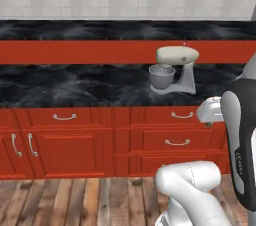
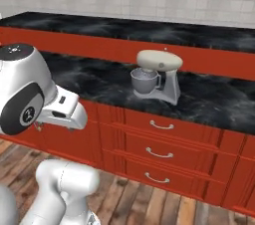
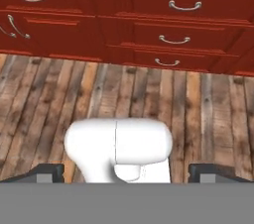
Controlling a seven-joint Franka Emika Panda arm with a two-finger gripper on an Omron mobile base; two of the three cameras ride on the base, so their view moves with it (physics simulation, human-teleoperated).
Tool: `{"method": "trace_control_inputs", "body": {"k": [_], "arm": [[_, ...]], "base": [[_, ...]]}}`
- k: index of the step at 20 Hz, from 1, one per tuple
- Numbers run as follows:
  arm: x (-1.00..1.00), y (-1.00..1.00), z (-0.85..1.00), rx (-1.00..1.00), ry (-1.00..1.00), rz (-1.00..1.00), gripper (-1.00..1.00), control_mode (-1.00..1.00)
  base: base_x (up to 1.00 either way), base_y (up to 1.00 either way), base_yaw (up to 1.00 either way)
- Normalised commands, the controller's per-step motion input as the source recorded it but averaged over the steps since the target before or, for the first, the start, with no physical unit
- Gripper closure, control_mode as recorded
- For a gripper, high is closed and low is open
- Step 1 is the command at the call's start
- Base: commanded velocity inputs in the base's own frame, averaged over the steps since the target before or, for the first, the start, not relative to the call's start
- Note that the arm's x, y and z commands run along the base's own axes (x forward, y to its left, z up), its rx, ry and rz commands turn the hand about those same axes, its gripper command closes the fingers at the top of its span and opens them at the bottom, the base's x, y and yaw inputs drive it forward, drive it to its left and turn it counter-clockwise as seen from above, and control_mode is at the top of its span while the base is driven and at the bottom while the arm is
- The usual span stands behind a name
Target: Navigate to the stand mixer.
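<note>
The stand mixer [image 1: 174, 70] [image 2: 157, 75] sits mid-bench on the black bench [image 1: 75, 85] [image 2: 99, 77], with open wood floor [image 3: 124, 94] before the red drawers [image 3: 173, 39]. Jaws look spread wide, holding nothing, tips cut off.

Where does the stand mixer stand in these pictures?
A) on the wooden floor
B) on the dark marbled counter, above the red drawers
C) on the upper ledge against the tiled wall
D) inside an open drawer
B: the stand mixer rests on the dark counter, with the red drawers below it.
</note>
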Motion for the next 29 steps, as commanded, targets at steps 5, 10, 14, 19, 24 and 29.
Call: {"method": "trace_control_inputs", "body": {"k": [5,10,14,19,24,29], "arm": [[0.00,0.00,0.00,0.00,0.00,0.00,-1.00,1.00],[0.00,0.00,0.00,0.00,0.00,0.00,-1.00,1.00],[0.00,0.00,0.00,0.00,0.00,0.00,-1.00,1.00],[0.00,0.00,0.00,0.00,0.00,0.00,-1.00,1.00],[0.00,0.00,0.00,0.00,0.00,0.00,-1.00,1.00],[0.00,0.00,0.00,0.00,0.00,0.00,-1.00,1.00]], "base": [[0.54,-0.81,-0.01],[0.93,-0.02,-0.12],[0.99,0.02,-0.04],[0.90,0.19,-0.15],[0.75,0.22,-0.22],[0.48,0.12,-0.23]]}}
